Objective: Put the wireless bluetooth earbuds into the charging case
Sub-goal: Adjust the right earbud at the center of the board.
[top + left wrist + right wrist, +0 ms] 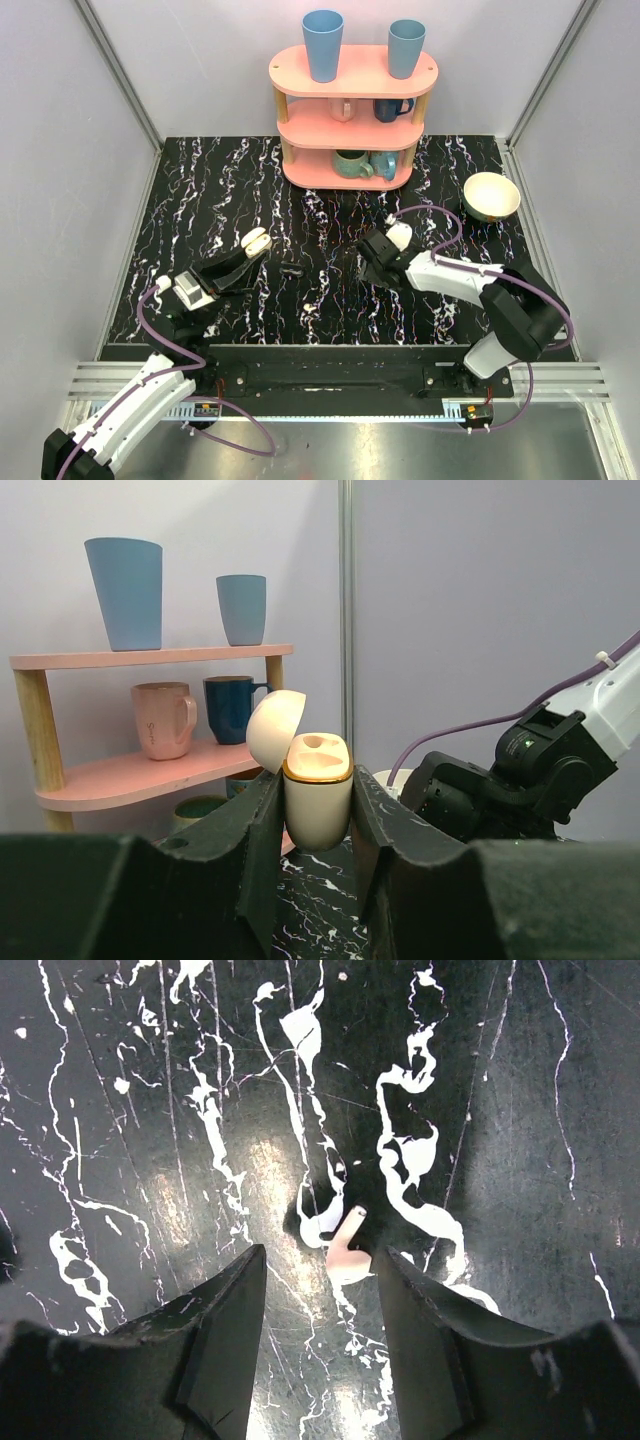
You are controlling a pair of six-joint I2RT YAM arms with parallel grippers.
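Note:
My left gripper [318, 825] is shut on the charging case [318, 800], a cream-white case held upright above the table with its lid hinged open to the left and its sockets showing. From above, the case [256, 241] sits at the left gripper's [250, 250] tip, left of centre. My right gripper [320, 1260] points straight down at the marble table with its jaws open. One white earbud [347, 1252] lies flat between them, close to the right finger [420, 1330], its stem pointing away. In the top view that earbud shows to the left of the right gripper [372, 256].
A pink three-tier shelf [352, 112] with blue cups and mugs stands at the back centre. A cream bowl [491, 195] sits at the back right. A small dark object [292, 268] lies on the table between the two grippers.

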